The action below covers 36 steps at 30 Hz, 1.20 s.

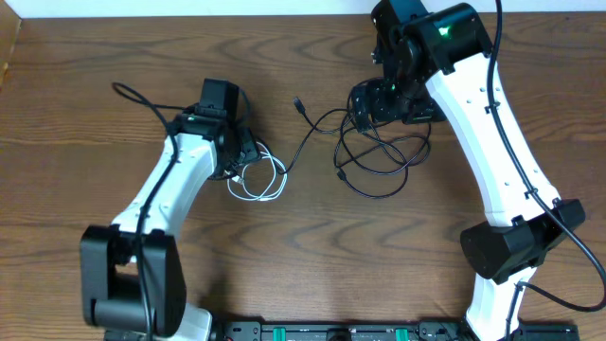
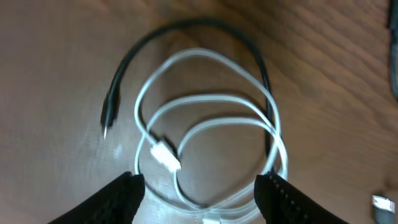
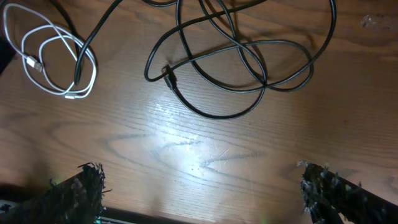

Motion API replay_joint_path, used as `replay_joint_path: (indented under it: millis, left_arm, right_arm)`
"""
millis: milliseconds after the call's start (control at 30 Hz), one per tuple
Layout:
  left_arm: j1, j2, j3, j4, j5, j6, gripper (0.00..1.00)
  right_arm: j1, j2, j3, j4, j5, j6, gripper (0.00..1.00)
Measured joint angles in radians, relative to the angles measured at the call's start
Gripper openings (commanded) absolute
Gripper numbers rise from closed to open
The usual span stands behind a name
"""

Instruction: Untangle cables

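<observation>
A short white cable (image 1: 256, 196) lies coiled on the wooden table, its plug (image 2: 165, 155) inside the loops. A black cable (image 2: 193, 23) arcs around it and ends in a small plug (image 2: 109, 115). My left gripper (image 1: 235, 156) hangs low over the coil, open, and its fingertips (image 2: 124, 196) straddle the coil's near edge. Further right, longer black cables (image 1: 379, 152) lie in a loose overlapping tangle (image 3: 211, 114). My right gripper (image 1: 390, 102) is above the tangle's far side. It is wide open with nothing between its fingers (image 3: 84, 190). The white coil (image 3: 37, 62) shows at the upper left of the right wrist view.
One black cable runs from the tangle towards the white coil, with a plug end (image 1: 298, 102) at the back middle. A thin black cord (image 1: 128, 93) loops out left of the left arm. A dark rail (image 1: 322, 332) lines the table's front edge.
</observation>
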Motion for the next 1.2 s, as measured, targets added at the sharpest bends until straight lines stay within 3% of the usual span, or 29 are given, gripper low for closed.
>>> replay_joint_path:
  millis: [467, 600, 800, 1033, 1200]
  left_arm:
    - [0.000, 0.181, -0.005, 0.083, -0.027, 0.261, 0.57]
    - [0.000, 0.203, -0.005, 0.084, -0.028, 0.288, 0.57]
    - [-0.006, 0.214, -0.005, 0.100, -0.029, 0.309, 0.45]
    - [-0.043, 0.219, -0.004, 0.122, -0.043, 0.313, 0.45]
    - [-0.059, 0.221, -0.004, 0.135, -0.045, 0.315, 0.29]
  right_arm:
    - [0.000, 0.000, 0.000, 0.000, 0.000, 0.000, 0.99]
    - [0.000, 0.000, 0.000, 0.000, 0.000, 0.000, 0.99]
    - [0.000, 0.000, 0.000, 0.000, 0.000, 0.000, 0.99]
    - [0.000, 0.000, 0.000, 0.000, 0.000, 0.000, 0.99]
    - [0.000, 0.000, 0.000, 0.000, 0.000, 0.000, 0.99]
